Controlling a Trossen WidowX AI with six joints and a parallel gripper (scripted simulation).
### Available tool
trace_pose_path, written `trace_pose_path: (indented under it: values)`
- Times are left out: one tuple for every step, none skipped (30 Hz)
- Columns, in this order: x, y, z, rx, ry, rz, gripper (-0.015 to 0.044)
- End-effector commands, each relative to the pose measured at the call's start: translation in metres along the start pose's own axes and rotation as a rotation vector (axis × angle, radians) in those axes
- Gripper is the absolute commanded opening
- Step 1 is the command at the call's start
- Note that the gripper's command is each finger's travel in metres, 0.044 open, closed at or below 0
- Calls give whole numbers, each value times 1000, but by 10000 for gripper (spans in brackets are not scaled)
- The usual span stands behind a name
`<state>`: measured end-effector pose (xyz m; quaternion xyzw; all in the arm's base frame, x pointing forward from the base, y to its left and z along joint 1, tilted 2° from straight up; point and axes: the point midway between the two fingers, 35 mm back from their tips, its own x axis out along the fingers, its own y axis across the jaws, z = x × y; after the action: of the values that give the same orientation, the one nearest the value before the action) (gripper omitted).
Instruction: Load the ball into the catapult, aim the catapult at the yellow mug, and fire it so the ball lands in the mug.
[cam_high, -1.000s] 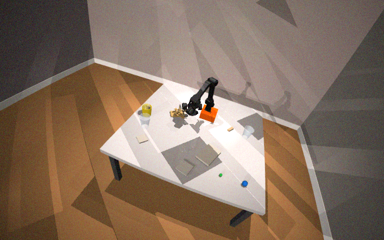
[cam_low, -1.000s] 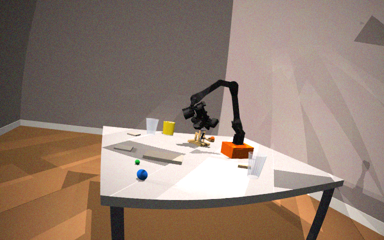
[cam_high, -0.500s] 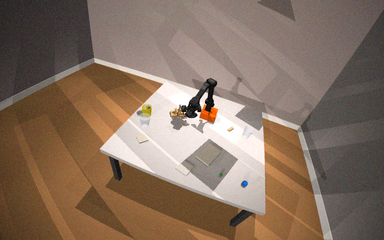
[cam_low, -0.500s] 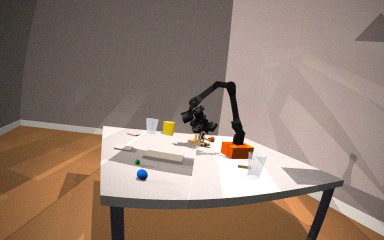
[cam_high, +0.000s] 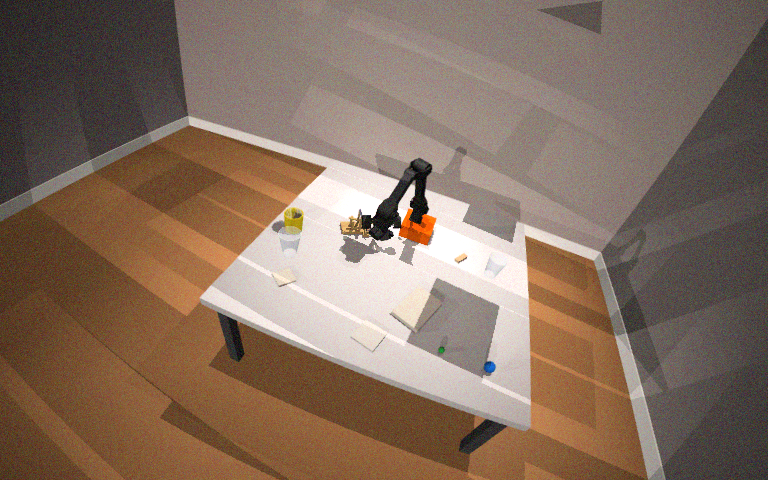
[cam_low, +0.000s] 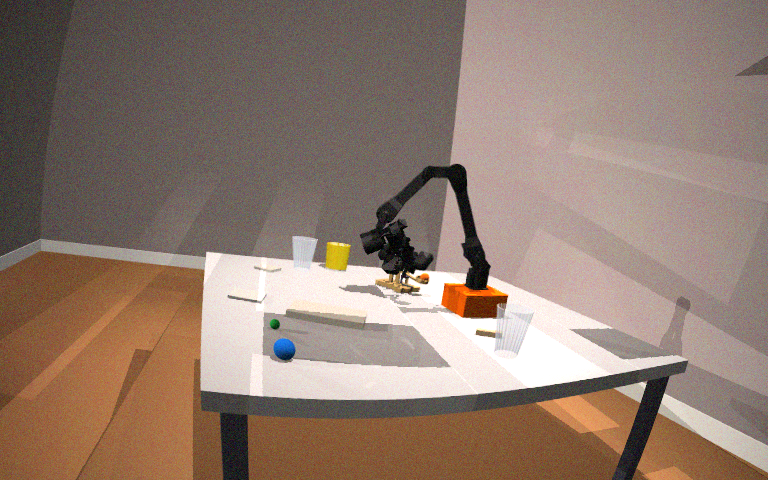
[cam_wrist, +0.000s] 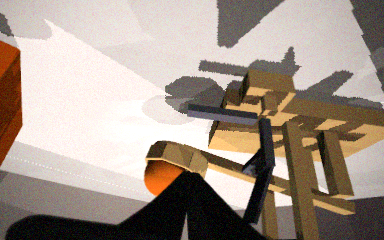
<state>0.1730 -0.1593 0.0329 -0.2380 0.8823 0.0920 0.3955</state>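
The wooden catapult (cam_high: 352, 226) (cam_low: 399, 285) (cam_wrist: 300, 125) stands on the white table (cam_high: 339, 283) next to the arm's base. An orange ball (cam_low: 424, 276) (cam_wrist: 159, 179) sits in the spoon-shaped cup (cam_wrist: 175, 155) at the end of its throwing arm. My gripper (cam_high: 374, 226) (cam_low: 408, 264) (cam_wrist: 189, 179) is shut on nothing. Its joined fingertips are right over the cup and ball, close to or touching them. The yellow mug (cam_high: 293, 218) (cam_low: 337, 255) stands upright near the table's far left edge, well beyond the catapult.
A clear glass (cam_high: 289, 240) (cam_low: 304, 250) stands beside the mug, another glass (cam_high: 495, 264) (cam_low: 512, 328) at the right. The arm is mounted on an orange block (cam_high: 417, 228) (cam_low: 472, 298). A flat board (cam_high: 416, 308) (cam_low: 325, 313), small tiles (cam_high: 368, 335), a blue ball (cam_high: 489, 366) (cam_low: 284, 348) and a green ball (cam_high: 441, 350) (cam_low: 274, 323) lie on the table.
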Motion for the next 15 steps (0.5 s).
trace_pose_path:
  values:
    - [7,2,5,-3,9,6,0]
    - [8,2,6,-3,9,6,0]
    - [9,2,7,-3,9,6,0]
    - [10,2,8,-3,9,6,0]
    - [12,2,9,-3,9,6,0]
    - [13,2,11,-3,9,6,0]
    - [14,2,12,-3,9,6,0]
    - [15,2,13,-3,9,6,0]
    - [16,2,14,-3,9,6,0]
    - [18,3,15,-3,9,6,0]
    - [19,3,16,-3,9,6,0]
    - [20,3,17,-3,9,6,0]
    - [21,3,19,-3,9,6,0]
    - [22,3,20,-3,9,6,0]
    - [23,3,21,-3,9,6,0]
